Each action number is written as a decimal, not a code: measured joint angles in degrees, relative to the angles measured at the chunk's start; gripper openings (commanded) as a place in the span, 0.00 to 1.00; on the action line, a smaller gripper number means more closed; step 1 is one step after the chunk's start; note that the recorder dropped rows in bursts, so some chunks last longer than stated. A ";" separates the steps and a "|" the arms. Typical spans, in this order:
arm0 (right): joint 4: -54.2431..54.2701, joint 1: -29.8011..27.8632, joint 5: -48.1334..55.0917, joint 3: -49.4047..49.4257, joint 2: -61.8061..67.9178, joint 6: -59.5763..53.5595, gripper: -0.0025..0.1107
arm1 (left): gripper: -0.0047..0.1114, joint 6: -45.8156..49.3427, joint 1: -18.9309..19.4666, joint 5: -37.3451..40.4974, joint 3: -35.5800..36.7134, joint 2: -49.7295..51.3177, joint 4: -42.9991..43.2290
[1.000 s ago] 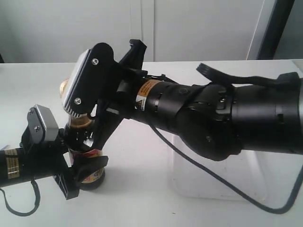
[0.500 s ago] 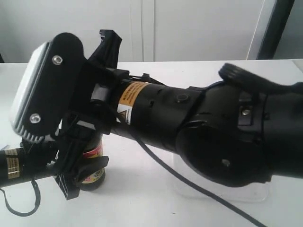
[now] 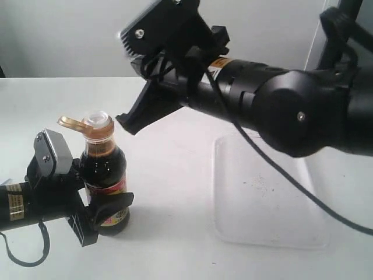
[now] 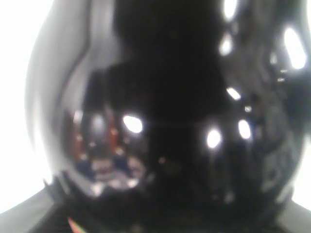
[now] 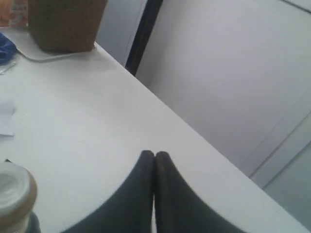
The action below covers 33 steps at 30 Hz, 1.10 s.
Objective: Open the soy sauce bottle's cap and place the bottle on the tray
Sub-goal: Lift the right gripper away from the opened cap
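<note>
The bottle (image 3: 104, 184) stands upright on the white tabletop (image 3: 169, 192) at the near left, its dark liquid filling it up to the neck. Its cap (image 3: 87, 123) is flipped open: the golden-brown lid juts out to the left from the hinge, and the pale spout shows at the top. The left claw (image 3: 102, 213) comes in low from the left edge and is closed around the bottle's lower body at the label, one black finger curving across the front of it. In the left wrist view the bottle (image 4: 165, 116) fills nearly the whole picture as a dark, shiny, blurred mass, so the claw itself cannot be made out there. The right claw (image 3: 129, 123) hangs in the air above and to the right of the cap, apart from it, its two black fingers pressed together with nothing between them; the right wrist view shows the same fingertips (image 5: 146, 162) meeting, with the cap's (image 5: 14, 196) open top at the edge. The tray (image 3: 265, 195) lies flat to the right of the bottle, well apart from it, with a few dark specks on it and nothing standing on it.
</note>
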 measured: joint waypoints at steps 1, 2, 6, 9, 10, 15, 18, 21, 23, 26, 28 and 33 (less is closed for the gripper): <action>0.65 -0.96 1.92 -0.42 0.00 0.00 0.02 | 0.04 0.00 0.00 0.00 0.00 0.00 0.00; 0.98 -1.72 4.14 -0.75 0.00 0.00 0.02 | 0.04 0.00 0.00 0.00 0.00 0.00 -0.11; 1.31 -5.50 12.79 -2.91 0.00 0.00 0.02 | 0.04 0.00 0.00 0.00 0.00 0.00 -0.08; 1.40 -8.39 17.91 -4.17 0.00 0.10 0.02 | 0.04 0.00 0.00 0.00 0.00 0.00 -0.08; 1.40 -9.44 19.51 -4.46 0.00 0.28 0.02 | 0.04 0.00 0.00 0.00 0.00 0.00 -0.08; 1.40 -14.80 27.43 -6.10 0.00 0.87 0.02 | 0.04 0.00 0.00 0.00 0.00 0.00 -0.08; 1.26 -17.66 31.28 -7.19 0.00 0.99 0.02 | 0.04 0.00 0.00 0.00 0.00 0.00 -0.08; 0.53 -20.18 34.22 -8.19 0.00 1.29 0.02 | 0.04 0.00 0.00 0.00 0.00 0.00 -0.08; -0.77 -21.92 35.46 -8.22 0.00 2.43 0.02 | 0.04 0.00 0.00 0.00 0.00 0.00 -0.08; -4.21 -24.29 37.39 -8.22 0.00 5.04 0.02 | 0.04 0.00 0.00 0.00 0.00 0.00 -0.08; -7.15 -25.94 38.12 -8.22 0.00 7.25 0.02 | 0.04 0.00 0.00 0.00 0.00 0.00 -0.08; -12.11 -30.35 40.51 -8.22 0.00 11.27 0.02 | 0.04 -0.14 0.00 0.00 0.00 0.00 -0.08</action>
